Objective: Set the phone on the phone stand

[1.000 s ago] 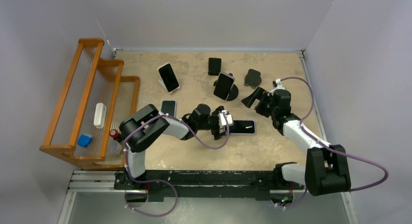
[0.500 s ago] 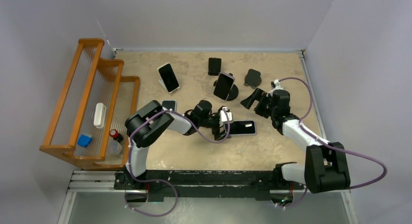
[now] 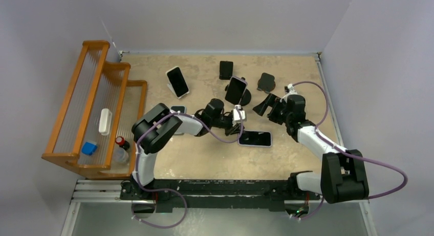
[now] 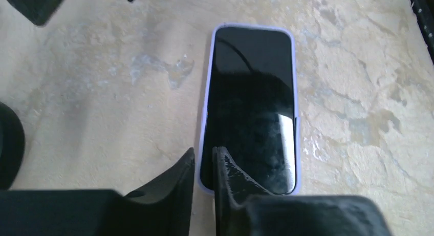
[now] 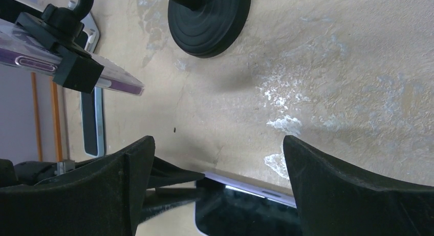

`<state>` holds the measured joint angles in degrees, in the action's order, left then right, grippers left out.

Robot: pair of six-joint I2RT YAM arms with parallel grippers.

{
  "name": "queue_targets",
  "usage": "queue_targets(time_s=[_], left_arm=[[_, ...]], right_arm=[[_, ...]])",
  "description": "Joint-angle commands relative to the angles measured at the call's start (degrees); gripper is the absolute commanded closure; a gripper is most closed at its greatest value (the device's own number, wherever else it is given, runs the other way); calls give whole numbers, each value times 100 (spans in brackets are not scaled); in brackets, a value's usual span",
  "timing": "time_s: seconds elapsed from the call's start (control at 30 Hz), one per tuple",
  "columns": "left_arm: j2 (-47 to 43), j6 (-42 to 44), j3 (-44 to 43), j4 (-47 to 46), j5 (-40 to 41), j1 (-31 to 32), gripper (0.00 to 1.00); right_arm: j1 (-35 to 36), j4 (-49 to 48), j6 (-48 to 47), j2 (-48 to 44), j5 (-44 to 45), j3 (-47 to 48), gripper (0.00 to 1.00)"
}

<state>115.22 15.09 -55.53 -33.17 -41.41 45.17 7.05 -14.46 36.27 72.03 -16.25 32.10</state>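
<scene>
**Phone flat on the table, left gripper almost closed at its corner.**

Left wrist view first: the two fingers stand nearly together with just a sliver of gap, right at the phone corner nearest them, its lavender edge running up between the tips. The phone lies screen up, dark, stretching straight ahead of those jaws. Nothing looks clamped, and I can't tell whether the tips touch it. Over to the right gripper: jaws spread wide, bare table between them, the phone's pale edge peeking in low in the gap. Ahead of them sits the round base of a stand, with a mounted phone off to one side. From above, an empty black phone stand sits near the right jaws, farther from the left ones.
</scene>
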Motion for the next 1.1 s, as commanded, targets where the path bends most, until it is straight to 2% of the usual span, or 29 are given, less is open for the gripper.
queue_targets(time_s=[0.0,0.13,0.2,0.33,0.4,0.5,0.57,0.67,0.73,0.87,0.97,1.07], left_arm=[[-69,11,187,768,20,68,87],[-627,112,398,781,307,-5,88],[-831,162,461,841,418,-21,86],[-1186,-78,450,1089,672,-32,61],[-1390,-464,534,1084,941,-82,50],[-1795,-1159,629,1100,1402,-209,41],[-1979,-1740,677,1089,1498,-328,40],[-2304,-2711,869,836,1575,-517,39],[-2476,-3302,921,864,1647,-611,39],[-2946,-3620,976,1040,1922,-632,39],[-3330,-3841,1106,997,2233,-640,38],[-3663,-4128,1251,970,2424,-647,38]], right_arm=[[-19,-40,-208,11,-321,139,4],[-19,-28,-248,-84,-615,217,5],[-19,13,-316,-171,-655,254,5],[-19,455,-658,-352,-696,483,4],[-17,708,-832,-482,-289,651,3],[-19,1029,-464,-624,-251,649,3],[-13,1315,-291,-688,150,793,3],[-10,2433,342,-868,889,1196,2],[-11,3197,729,-980,812,1580,1],[-19,4399,2202,-1174,902,2014,1],[-19,5397,3194,-766,742,2164,2],[17,5531,3618,-180,699,2179,1]])
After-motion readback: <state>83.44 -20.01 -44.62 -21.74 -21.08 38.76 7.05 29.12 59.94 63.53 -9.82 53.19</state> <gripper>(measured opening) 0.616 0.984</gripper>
